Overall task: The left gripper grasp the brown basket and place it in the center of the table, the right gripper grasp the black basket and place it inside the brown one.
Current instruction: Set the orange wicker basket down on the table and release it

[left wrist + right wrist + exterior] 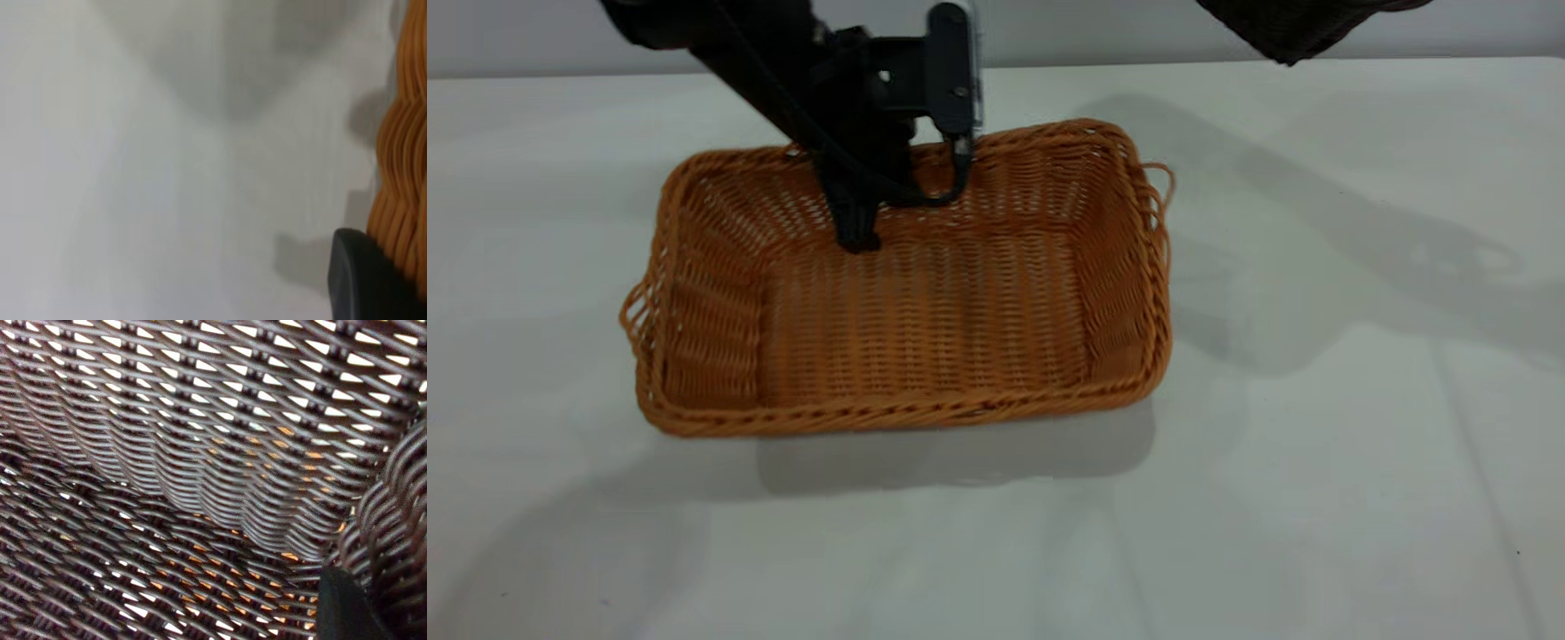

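The brown basket (925, 311) stands upright near the middle of the white table (1316, 489). My left gripper (855, 218) reaches down over its far long rim, one finger inside against the wall. In the left wrist view the other finger (367, 280) presses the outside of the orange wicker (403, 173), so it is shut on that rim. The black basket (1294, 27) hangs in the air at the top right, only a corner showing. In the right wrist view its dark weave (200, 453) fills the frame, with my right gripper's finger (347, 607) against its rim (393, 513). Orange shows through the weave.
The table is bare white around the brown basket. The shadow of the raised basket and arm falls on the table to the right (1316, 231).
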You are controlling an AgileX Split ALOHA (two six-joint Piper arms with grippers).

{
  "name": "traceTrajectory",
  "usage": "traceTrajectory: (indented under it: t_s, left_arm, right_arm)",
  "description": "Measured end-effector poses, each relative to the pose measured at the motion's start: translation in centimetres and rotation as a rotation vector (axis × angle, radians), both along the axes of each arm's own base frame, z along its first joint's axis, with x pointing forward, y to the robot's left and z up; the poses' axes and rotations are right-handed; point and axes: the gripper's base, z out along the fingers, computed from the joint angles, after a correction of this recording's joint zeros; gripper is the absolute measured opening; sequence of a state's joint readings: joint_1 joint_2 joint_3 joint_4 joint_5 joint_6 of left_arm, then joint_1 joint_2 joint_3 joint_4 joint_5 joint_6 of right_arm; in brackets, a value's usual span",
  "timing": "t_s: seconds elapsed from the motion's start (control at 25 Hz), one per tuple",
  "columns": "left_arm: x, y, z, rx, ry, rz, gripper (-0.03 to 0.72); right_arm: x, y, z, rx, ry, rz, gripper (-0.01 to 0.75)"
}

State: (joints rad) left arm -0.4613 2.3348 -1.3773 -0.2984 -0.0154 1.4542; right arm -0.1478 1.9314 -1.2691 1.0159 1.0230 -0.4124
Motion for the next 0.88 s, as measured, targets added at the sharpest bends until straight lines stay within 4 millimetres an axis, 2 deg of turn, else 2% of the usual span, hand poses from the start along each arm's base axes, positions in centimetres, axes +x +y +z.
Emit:
traceTrajectory:
  t_s: [0.28, 0.44, 0.6, 0.88]
  left_arm:
    - [-0.05, -0.56, -0.21, 0.006, -0.011, -0.021, 0.079]
    - [-0.12, -0.85, -0.17, 0.002, -0.018, -0.024, 0.104]
    - [-0.09, -0.94, -0.17, -0.007, -0.023, -0.01, 0.18]
    - [0.06, -1.15, -0.22, -0.041, -0.04, 0.035, 0.379]
  right_arm:
    - [-0.13, 0.04, 0.05, 0.008, 0.009, 0.013, 0.133]
    - [-0.14, 0.04, 0.05, 0.009, 0.009, 0.014, 0.133]
    - [-0.19, 0.08, 0.07, 0.011, 0.009, 0.023, 0.133]
    - [-0.33, 0.18, 0.12, 0.017, 0.006, 0.047, 0.133]
